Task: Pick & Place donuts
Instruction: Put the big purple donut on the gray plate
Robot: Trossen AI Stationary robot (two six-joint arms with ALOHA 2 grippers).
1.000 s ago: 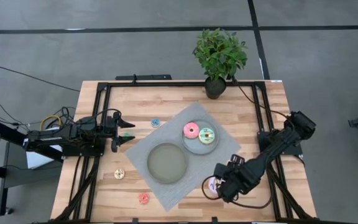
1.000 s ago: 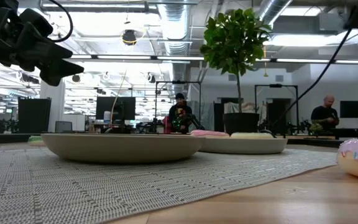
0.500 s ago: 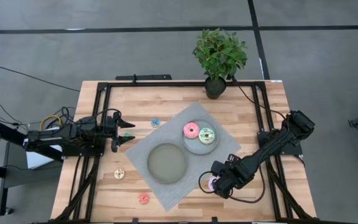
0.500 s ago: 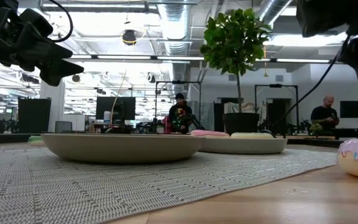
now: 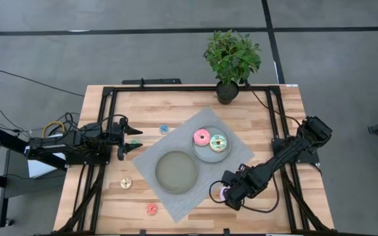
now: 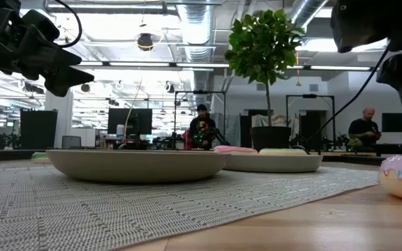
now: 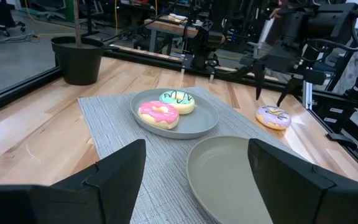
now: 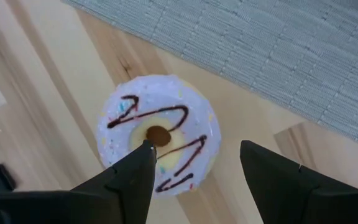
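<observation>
High view: right pincer (image 5: pixel 216 191) has slid closer over the purple-white donut (image 5: pixel 224 193).

Two dark, near-black jointed arms, matte housings. Left arm (image 5: pixel 71 145) boxy and angular, yellow cable loops at its rear. Right arm (image 5: pixel 287 157) slimmer, black cable curling beside its wrist. Left gripper (image 5: pixel 134 141) and right gripper (image 8: pixel 194 180) both with broad, flat, faceted black fingers (image 7: pixel 120 171).
</observation>
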